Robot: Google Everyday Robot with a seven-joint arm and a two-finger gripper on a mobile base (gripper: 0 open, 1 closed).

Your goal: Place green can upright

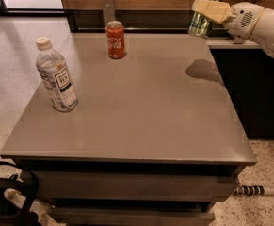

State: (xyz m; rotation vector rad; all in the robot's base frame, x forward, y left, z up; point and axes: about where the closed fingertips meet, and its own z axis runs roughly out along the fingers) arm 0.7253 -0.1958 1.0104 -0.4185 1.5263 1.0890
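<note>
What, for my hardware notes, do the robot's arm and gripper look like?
The gripper, at upper right over the table's far right corner and shut on the green can, has flat, pale cream-yellow fingers. Behind it the arm is a smooth, rounded off-white casing with a round patch of small dark holes at the wrist. No cables or markings show.
</note>
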